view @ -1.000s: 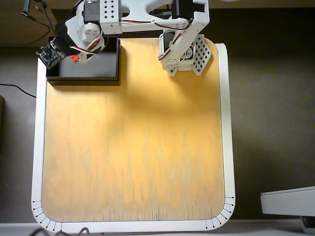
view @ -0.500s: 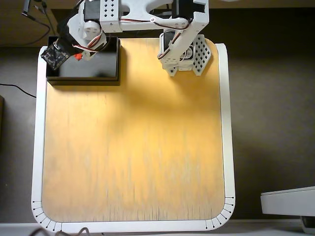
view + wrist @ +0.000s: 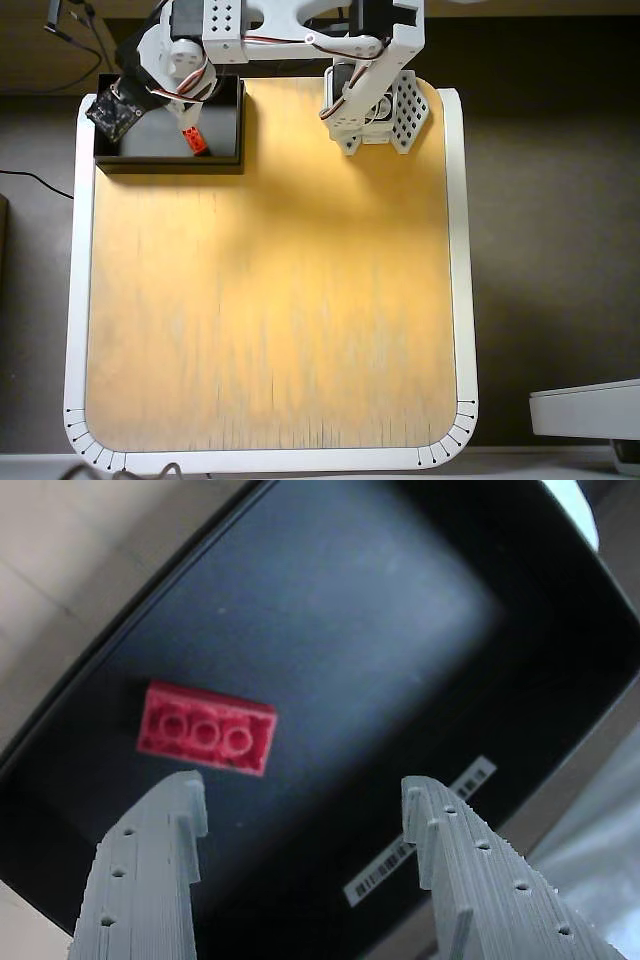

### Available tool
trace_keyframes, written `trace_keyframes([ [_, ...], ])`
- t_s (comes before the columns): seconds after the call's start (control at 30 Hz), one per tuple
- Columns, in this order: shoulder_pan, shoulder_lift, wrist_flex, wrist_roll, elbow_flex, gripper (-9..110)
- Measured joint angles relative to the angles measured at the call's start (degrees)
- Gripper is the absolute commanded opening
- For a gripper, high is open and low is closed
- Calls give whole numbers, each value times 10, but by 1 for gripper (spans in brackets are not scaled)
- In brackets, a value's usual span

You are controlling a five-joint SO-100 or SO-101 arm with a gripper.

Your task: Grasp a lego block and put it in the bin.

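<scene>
The red lego block (image 3: 206, 728) lies studs-down on the dark floor of the black bin (image 3: 350, 620), apart from my fingers. In the wrist view my gripper (image 3: 300, 785) hangs open above the bin with nothing between its grey fingers (image 3: 150, 870). A white barcode label (image 3: 420, 832) sits on the bin's near wall. In the overhead view the bin (image 3: 170, 160) stands at the table's top-left corner with the lego block (image 3: 195, 143) near its lower wall. The gripper (image 3: 178, 112) is over the bin.
The arm's white base (image 3: 372, 110) is mounted at the top right of the wooden table (image 3: 270, 300), which has a white border. A grey device (image 3: 590, 408) sits off the table at the lower right. A black cable (image 3: 35, 182) runs at the left.
The lego block was held between the fingers above the bin; the gripper has opened and the block now lies on the bin floor.
</scene>
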Motion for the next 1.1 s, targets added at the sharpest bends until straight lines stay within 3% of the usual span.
trace_keyframes([
  [0.23,-93,88,0,-113,0,17],
  [0.4,-219,167,-8,-242,0,6],
  [0.67,-433,264,-52,-412,0,1],
  [1.1,-697,369,-69,-498,4,0],
])
